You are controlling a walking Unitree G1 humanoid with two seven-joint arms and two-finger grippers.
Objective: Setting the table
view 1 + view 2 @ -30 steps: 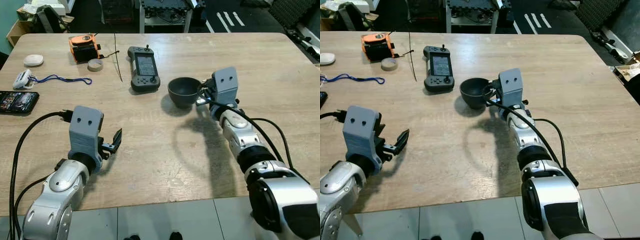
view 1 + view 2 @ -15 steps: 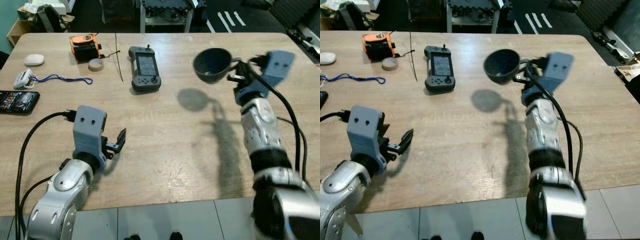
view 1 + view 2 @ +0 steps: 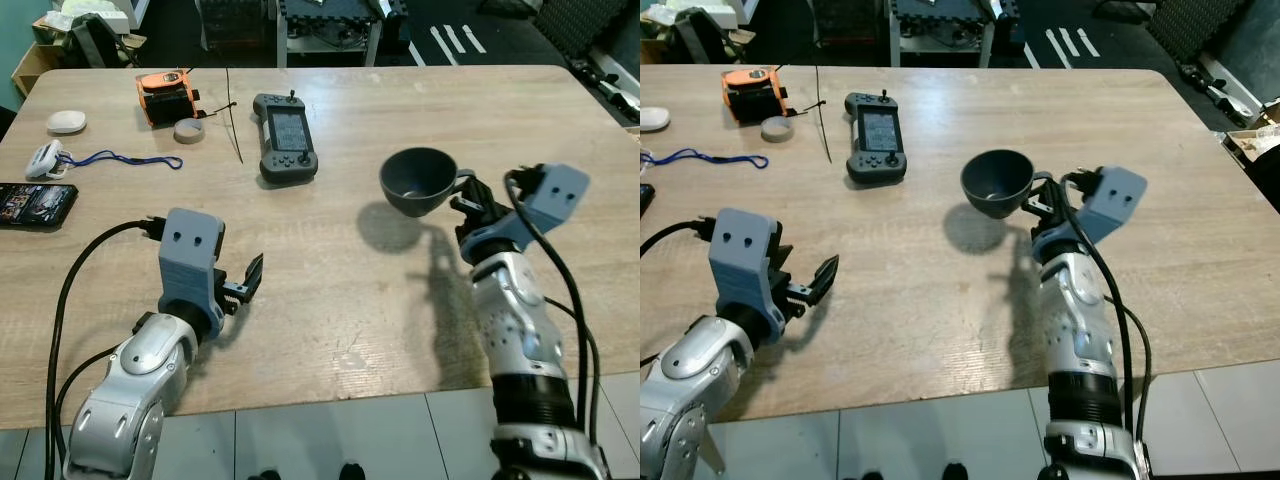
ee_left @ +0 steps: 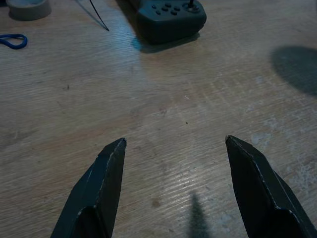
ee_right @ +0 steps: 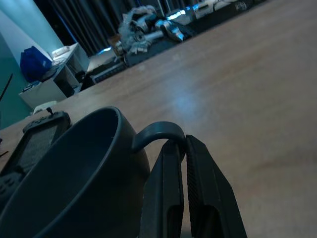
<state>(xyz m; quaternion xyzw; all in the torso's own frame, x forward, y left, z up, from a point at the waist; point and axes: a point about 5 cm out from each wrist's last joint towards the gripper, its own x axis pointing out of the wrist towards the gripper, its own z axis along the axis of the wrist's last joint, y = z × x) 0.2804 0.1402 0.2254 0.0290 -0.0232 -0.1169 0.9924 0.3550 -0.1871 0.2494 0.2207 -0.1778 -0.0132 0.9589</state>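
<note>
Right tool [image 5: 179, 198]: fingers clenched on the handle of the dark cup [image 3: 418, 182], carrying it above the desk [image 3: 330, 270], right of the grey controller [image 3: 286, 137].
Change: the cup is now sitting lower and upright after a high tilted swing; still held up in the air, though how far it is off the desk is hard to judge.
Left tool [image 4: 173, 186]: hovering released, nearer the desk edge than the controller.
Surface: pale wood grain, cup's shadow falling beneath it.
Room: dark floor beyond the desk.

Workshop: handheld controller [image 3: 287, 136], equipment racks [image 3: 330, 22].
</note>
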